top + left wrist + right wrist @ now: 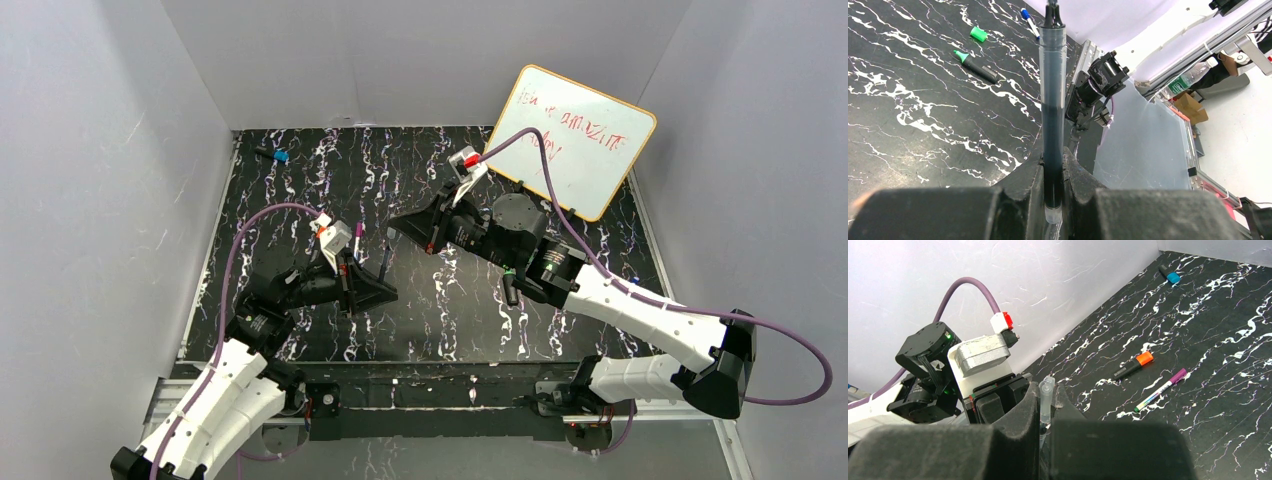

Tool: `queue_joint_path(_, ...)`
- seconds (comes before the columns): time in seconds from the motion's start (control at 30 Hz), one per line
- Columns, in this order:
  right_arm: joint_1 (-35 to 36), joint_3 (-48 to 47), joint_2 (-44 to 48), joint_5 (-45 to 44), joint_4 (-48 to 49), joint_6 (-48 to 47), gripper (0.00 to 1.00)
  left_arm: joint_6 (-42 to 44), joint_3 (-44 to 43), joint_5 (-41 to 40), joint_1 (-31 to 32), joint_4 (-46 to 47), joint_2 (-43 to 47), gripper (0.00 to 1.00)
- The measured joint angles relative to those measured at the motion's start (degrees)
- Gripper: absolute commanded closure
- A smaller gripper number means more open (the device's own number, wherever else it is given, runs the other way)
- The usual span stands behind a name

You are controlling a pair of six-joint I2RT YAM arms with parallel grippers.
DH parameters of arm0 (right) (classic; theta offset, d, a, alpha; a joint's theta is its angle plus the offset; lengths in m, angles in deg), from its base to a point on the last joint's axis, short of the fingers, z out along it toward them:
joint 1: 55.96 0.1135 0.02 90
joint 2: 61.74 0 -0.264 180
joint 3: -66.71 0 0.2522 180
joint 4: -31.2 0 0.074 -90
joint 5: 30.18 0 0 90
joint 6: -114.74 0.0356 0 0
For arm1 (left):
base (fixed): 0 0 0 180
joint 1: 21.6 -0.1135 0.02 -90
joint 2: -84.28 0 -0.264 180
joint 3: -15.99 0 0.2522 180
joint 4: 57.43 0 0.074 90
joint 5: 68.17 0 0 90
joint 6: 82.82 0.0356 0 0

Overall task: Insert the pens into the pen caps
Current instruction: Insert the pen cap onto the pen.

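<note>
My left gripper [1053, 159] is shut on a slim dark pen [1053, 95], which stands up between the fingers with its tip pointing away; from above the pen [386, 265] sticks out toward the right arm. My right gripper [1047, 391] is shut on a clear translucent pen cap [1046, 396], facing the left gripper [368, 292] a short way off. On the mat lie a green-tipped black marker [975, 66], a loose green cap [978, 34], an orange-capped black marker [1133, 365], a white pen with a purple cap [1160, 390] and a white pen with a blue cap [1030, 22].
A whiteboard [580, 140] with red writing leans at the back right, close behind the right arm. A black marker with a blue cap [280, 157] lies at the far left of the black marbled mat [300, 190]. Grey walls close in three sides.
</note>
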State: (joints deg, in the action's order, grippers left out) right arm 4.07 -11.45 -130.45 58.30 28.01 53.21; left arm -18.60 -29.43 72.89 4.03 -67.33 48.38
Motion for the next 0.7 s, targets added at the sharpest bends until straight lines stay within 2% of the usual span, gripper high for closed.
queue_joint_path(0.7,0.0,-0.02,0.0,-0.02,-0.09,-0.02,0.99,1.57,-2.71,-0.02,0.0,0.39,-3.32,1.0)
